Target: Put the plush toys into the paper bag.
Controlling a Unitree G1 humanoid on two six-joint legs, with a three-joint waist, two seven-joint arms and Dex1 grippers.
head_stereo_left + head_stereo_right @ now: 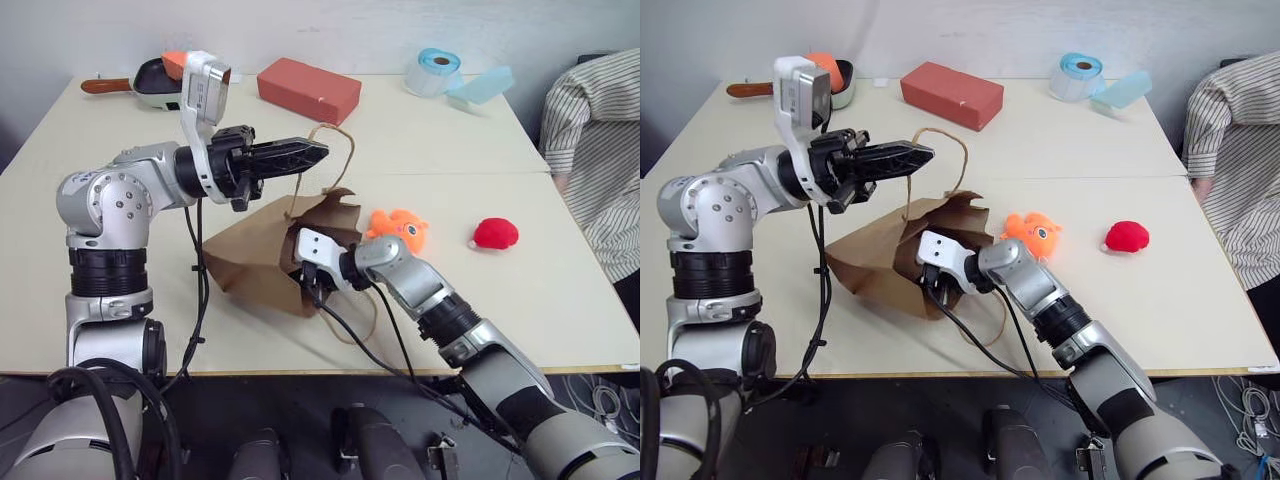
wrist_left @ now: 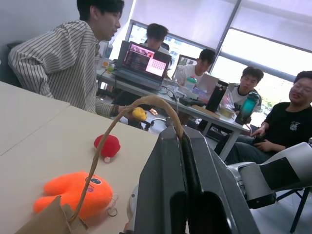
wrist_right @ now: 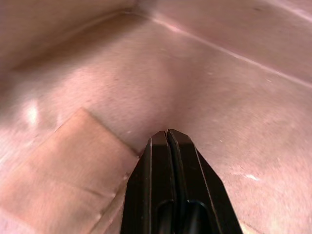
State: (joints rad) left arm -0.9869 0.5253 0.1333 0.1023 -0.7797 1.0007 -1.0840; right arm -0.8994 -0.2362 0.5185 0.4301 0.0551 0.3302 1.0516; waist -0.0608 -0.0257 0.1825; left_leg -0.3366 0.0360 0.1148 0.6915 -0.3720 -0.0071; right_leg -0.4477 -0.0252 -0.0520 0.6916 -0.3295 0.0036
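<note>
Toys point(image 1: 398, 226) lie outside paper bag point(image 1: 250, 255) holding right gripper point(image 3: 168, 134)

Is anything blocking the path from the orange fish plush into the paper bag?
Yes. The right hand sits shut inside the paper bag, its arm filling the mouth beside the orange fish plush. The left hand holds a handle up.

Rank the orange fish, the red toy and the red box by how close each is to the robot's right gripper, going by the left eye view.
From the right gripper, inside the paper bag:
1. Orange fish, just beyond the bag's mouth.
2. Red toy, farther out toward the person's side.
3. Red box, at the table's far edge.
</note>
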